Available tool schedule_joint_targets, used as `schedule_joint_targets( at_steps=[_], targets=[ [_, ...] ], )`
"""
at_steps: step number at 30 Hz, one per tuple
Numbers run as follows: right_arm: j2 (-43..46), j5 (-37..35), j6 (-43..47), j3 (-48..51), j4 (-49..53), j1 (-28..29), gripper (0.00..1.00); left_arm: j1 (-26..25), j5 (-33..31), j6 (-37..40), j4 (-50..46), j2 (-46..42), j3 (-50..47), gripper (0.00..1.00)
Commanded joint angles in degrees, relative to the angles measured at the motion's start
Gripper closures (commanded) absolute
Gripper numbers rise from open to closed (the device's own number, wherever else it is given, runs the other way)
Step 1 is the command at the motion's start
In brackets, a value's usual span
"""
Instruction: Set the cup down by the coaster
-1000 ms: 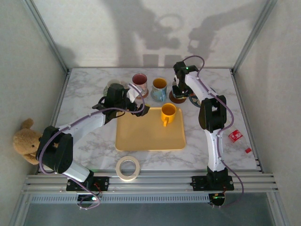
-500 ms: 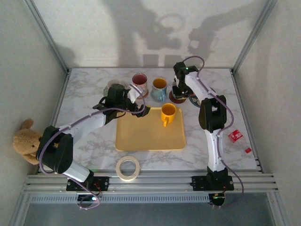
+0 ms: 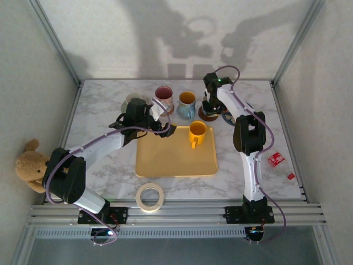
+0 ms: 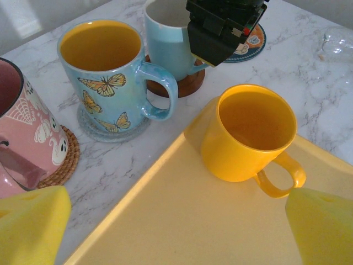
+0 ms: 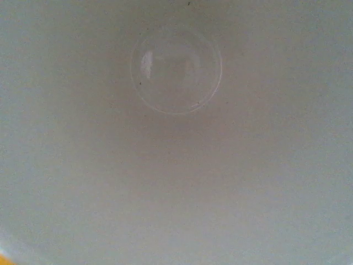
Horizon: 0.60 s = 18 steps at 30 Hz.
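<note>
Left gripper (image 4: pixel 174 234) spread wide over the yellow tray (image 4: pixel 165 182), yellow fingertips (image 4: pixel 30 223) cut off at the lower corners of the left wrist view, yellow cup (image 4: pixel 248 132) upright just beyond. Right gripper (image 4: pixel 218 38) at top centre, covering the rim of the pale blue cup (image 4: pixel 165 49) on the brown coaster (image 4: pixel 185 85); cannot tell if closed on it, jaws hidden. Leftward, butterfly mug (image 4: pixel 105 72), then pink mug (image 4: pixel 22 127) cropped at the left edge.

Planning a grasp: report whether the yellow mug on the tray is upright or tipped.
Upright. The yellow mug stands on the tray, its open mouth up and its inside empty.
</note>
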<state>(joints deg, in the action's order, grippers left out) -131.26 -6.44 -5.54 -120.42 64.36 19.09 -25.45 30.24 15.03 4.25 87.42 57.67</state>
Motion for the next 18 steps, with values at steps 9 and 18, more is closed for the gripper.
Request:
schedule_joint_targets(
  at_steps=[9, 18],
  targets=[
    [1.2, -1.2, -0.7, -0.2, 1.6, -0.3, 0.51, -0.6, 1.0, -0.4, 0.5, 0.4, 2.1, 0.00],
    [2.7, -1.9, -0.8, -0.1, 1.5, -0.3, 0.28, -0.7, 1.1, -1.0, 0.9, 0.1, 2.2, 0.00]
  ],
)
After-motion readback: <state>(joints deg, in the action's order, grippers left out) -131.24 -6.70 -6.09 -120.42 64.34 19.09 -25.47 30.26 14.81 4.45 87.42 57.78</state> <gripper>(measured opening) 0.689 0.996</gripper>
